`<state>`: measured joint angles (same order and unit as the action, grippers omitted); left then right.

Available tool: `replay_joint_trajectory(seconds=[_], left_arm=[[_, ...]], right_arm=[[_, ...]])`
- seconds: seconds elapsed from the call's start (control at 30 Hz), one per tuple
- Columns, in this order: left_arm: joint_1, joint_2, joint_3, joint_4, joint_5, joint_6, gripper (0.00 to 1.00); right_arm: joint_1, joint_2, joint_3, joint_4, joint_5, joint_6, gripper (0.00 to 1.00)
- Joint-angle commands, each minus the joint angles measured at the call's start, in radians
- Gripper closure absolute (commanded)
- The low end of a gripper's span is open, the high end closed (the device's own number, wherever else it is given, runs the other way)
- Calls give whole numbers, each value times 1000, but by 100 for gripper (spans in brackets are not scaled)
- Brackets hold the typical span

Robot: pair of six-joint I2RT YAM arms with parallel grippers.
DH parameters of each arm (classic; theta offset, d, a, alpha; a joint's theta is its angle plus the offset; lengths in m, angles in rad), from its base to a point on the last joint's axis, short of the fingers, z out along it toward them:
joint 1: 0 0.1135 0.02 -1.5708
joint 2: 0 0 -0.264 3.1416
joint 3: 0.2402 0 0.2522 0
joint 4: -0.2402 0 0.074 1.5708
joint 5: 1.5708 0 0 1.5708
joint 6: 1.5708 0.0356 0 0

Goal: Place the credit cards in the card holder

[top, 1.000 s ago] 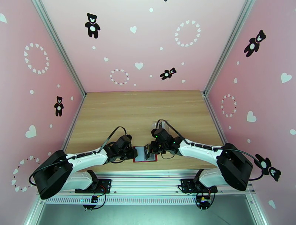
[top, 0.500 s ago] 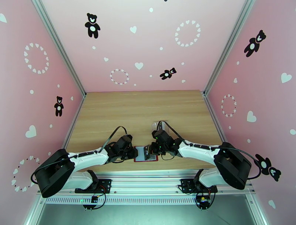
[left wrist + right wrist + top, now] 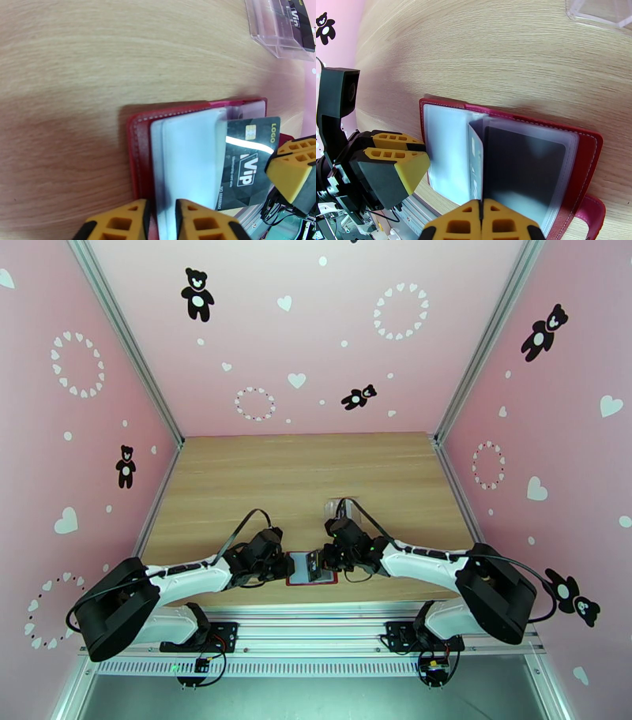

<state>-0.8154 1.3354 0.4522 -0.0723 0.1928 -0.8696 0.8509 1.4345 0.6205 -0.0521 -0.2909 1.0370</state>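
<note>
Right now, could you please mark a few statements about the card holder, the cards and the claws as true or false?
1. The card holder lies open on the wooden table. True.
2. The right claw is shut on the black VIP card. True.
3. That card sits fully inside its sleeve. False: its chip end sticks out of the grey sleeve.
4. The clear plastic tray is empty. False: a second VIP card lies in it.
5. The left claw hovers clear of the card holder. False: it pinches the holder's edge.
</note>
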Motion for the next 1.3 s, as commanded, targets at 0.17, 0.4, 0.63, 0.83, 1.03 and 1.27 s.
replay_joint_trajectory(seconds=[0.17,0.4,0.63,0.83,1.03,1.27], left_arm=[[-25,43,-14,4,-19,-8,75],[-28,51,-10,6,-19,-9,76],[-30,49,1,-5,-19,-6,76],[-30,51,3,-9,-18,-6,76],[-30,51,5,-8,-18,-4,76],[-30,51,9,-11,-18,-1,76]], right_arm=[[5,63,-36,25,9,27,100],[5,86,-43,46,8,38,100],[7,108,-27,40,1,37,100],[20,110,7,-3,-3,21,90],[35,113,43,-58,13,14,88],[50,116,86,-119,32,-28,85]])
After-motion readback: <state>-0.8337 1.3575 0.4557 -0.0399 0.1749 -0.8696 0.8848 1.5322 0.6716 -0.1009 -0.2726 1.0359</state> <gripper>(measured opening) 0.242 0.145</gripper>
